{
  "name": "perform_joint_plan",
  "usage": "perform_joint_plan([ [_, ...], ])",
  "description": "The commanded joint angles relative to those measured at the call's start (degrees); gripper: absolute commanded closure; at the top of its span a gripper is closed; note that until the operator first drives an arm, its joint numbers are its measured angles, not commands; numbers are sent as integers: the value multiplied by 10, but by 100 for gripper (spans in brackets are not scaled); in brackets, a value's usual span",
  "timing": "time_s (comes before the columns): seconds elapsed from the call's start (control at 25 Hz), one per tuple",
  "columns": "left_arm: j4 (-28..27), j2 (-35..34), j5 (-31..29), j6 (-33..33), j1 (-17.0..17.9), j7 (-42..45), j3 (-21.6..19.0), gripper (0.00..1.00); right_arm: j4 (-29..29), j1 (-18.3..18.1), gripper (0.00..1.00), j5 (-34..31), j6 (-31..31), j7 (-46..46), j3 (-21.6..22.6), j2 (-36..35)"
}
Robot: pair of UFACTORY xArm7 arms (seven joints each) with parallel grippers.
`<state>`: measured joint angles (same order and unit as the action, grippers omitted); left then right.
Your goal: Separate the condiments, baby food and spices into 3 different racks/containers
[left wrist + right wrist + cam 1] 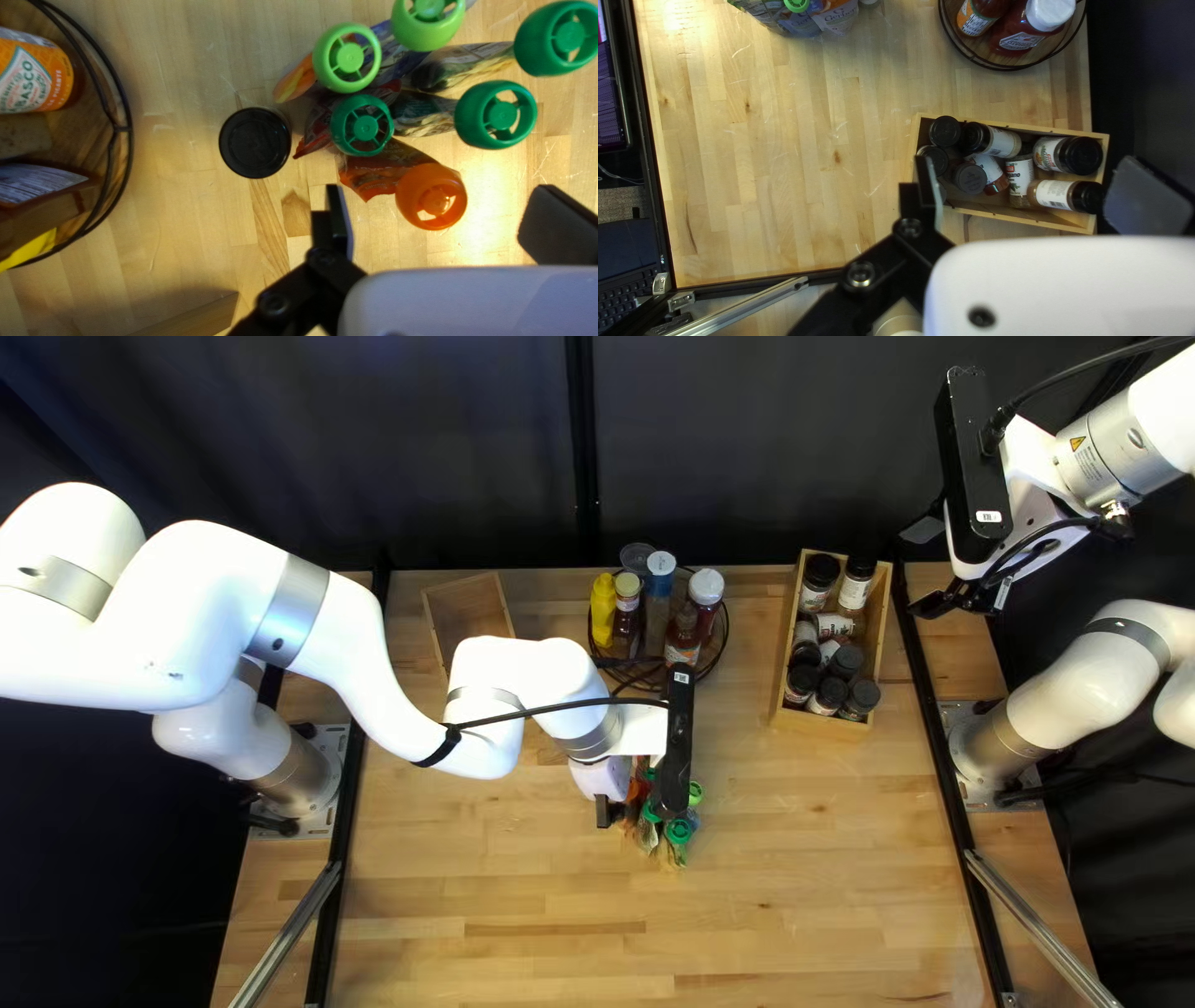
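Wooden crate (822, 723) holds spice jars (845, 662); round rack (122, 129) holds condiment bottles (603, 612). Left claw (639, 812), right claw (924, 566): both spread apart.

You have your left arm (212, 610) bent in an arch from its base at the left of the top left view, reaching to the middle, where its wrist (600, 732) hangs with the left claw (610, 810) aimed down. Its two fingers (557, 227) stand wide apart. Your right arm (1058, 682) leaves the right edge above its base and comes back in higher up, the right claw (924, 568) raised and pointing down and inward, its own fingers (1148, 198) spread wide too.
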<state>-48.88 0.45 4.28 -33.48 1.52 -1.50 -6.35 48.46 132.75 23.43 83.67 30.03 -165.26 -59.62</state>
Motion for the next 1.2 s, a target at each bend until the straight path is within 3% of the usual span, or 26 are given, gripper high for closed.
perform_joint_plan([
  [0.04,3,2,3,4,0,3,0,100,0,0,0,0,0,0,0,0],
  [0.24,-4,-31,-5,-41,0,15,-2,100,0,0,0,0,0,0,0,0],
  [0.52,34,-204,-47,-186,-25,31,8,100,0,0,0,0,0,0,0,0],
  [0.76,83,-303,-87,-260,-80,-22,74,100,0,0,0,0,0,0,0,0],
  [0.88,100,-335,-106,-279,-104,-61,112,93,0,0,0,0,0,0,0,0],
  [1.2,99,-327,-136,-281,-148,-149,199,96,0,0,0,0,0,0,0,0],
])
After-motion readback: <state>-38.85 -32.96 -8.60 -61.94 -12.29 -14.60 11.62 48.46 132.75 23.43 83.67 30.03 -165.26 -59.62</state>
